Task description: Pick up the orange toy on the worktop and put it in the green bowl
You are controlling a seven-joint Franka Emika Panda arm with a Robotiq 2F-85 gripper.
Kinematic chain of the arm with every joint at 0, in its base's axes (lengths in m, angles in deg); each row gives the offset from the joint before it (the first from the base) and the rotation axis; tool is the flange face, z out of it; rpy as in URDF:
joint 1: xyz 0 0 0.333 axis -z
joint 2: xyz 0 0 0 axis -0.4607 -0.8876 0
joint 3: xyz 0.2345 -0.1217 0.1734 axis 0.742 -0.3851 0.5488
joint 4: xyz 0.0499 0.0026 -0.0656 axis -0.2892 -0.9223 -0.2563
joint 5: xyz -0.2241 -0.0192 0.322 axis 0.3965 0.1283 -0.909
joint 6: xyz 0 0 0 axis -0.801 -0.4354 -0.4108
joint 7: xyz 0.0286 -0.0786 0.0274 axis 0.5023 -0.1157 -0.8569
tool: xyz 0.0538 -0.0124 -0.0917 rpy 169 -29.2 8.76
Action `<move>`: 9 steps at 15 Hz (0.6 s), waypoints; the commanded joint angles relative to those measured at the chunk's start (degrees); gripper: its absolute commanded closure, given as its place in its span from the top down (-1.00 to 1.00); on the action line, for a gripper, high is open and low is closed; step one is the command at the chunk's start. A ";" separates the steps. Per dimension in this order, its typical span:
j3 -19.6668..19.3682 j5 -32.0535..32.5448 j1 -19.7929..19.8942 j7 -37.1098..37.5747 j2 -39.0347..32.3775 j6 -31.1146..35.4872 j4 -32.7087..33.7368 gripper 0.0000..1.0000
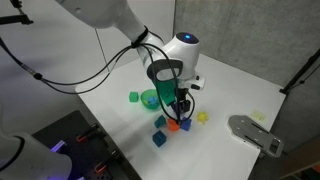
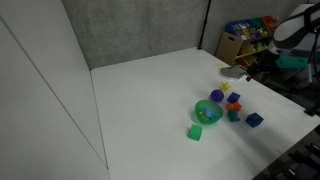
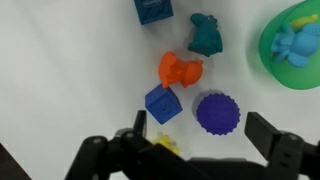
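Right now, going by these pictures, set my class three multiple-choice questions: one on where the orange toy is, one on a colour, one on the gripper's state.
1. Where is the orange toy?
A. in the bowl
B. on the table, by the blue cube
C. in the gripper
2. What colour is the ball?
A. yellow
B. purple
C. red
3. The gripper is:
A. open and empty
B. shut on the orange toy
C. shut on the ball
Answers: 1 B, it lies on the white table, outside the bowl; 2 B, the wrist view shows it purple; 3 A, it stands wide open, gripping nothing.
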 commanded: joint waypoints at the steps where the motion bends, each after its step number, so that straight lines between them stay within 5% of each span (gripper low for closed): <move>1: 1.69 -0.87 1.59 1.28 -5.44 -0.39 4.44 1.00; 9: 3.99 -1.02 3.57 1.54 -15.59 -0.74 10.87 1.00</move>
